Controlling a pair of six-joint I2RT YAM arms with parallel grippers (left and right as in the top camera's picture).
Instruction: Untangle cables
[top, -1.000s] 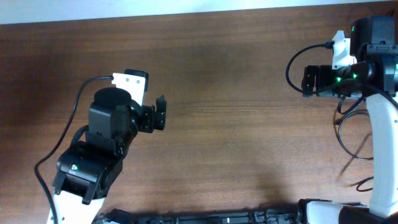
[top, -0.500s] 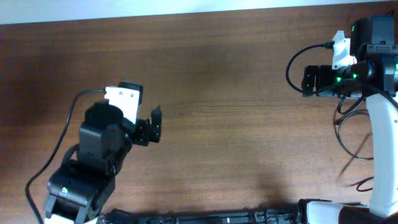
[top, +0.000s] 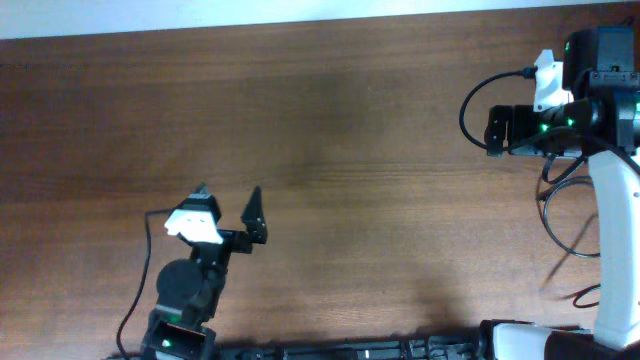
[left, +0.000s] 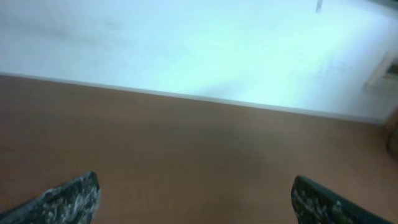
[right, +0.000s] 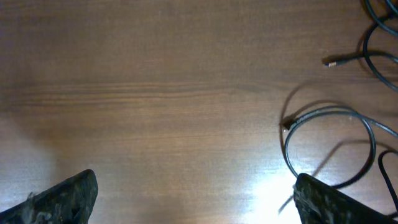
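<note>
Thin black cables (top: 556, 222) lie loose on the table at the far right, beside my right arm. In the right wrist view one cable forms a loop (right: 328, 111), a small plug end (right: 329, 61) lies above it, and more strands (right: 378, 28) run off the top right corner. My right gripper (top: 492, 128) is open and empty, left of the cables; its fingers (right: 196, 179) frame bare wood. My left gripper (top: 230, 205) is open and empty at the front left, far from the cables. The left wrist view (left: 195, 182) shows only table and wall.
The brown wooden table (top: 360, 130) ends at a white wall (left: 205, 43) along its far edge. A thick black wire (top: 466, 100) loops off my right arm. The arm bases stand at the front edge.
My left arm has drawn back toward the front edge and tipped upward, its gripper moving down the overhead view. The right arm and the cables have not moved.
</note>
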